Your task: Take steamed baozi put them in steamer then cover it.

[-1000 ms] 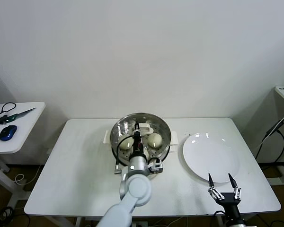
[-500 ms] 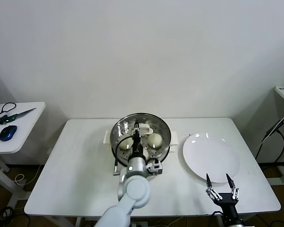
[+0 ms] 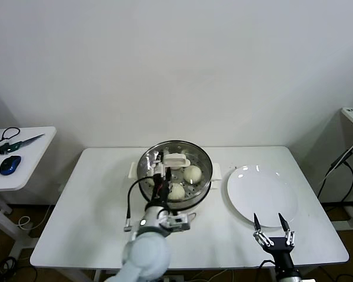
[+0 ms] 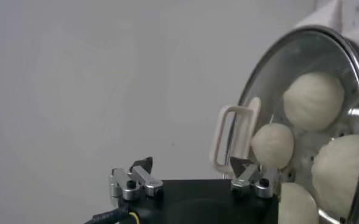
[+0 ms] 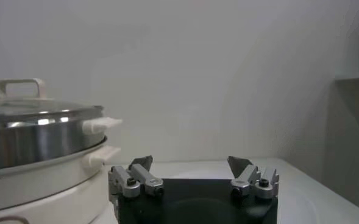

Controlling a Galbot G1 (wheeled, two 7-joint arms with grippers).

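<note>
The steamer (image 3: pixel 175 171) stands at the table's middle back with the cover (image 3: pixel 185 154) resting on it, white handle (image 3: pixel 175 160) up. Through the glass I see baozi (image 3: pixel 192 173), and several of them (image 4: pixel 313 100) show in the left wrist view behind the cover's rim. My left gripper (image 3: pixel 160 178) hangs open over the steamer's near side, just short of the handle (image 4: pixel 234 135), with nothing between its fingers (image 4: pixel 141 168). My right gripper (image 3: pixel 269 227) waits open and empty at the table's front right.
A flat white plate (image 3: pixel 262 195) lies right of the steamer, just beyond the right gripper. The steamer's white right side handle sticks out toward it. A side table (image 3: pixel 15 154) with a mouse and cables stands at far left.
My left gripper opened, let go of the cover's handle and drew back toward me. The cover stays on the steamer. The right gripper shifted slightly left.
</note>
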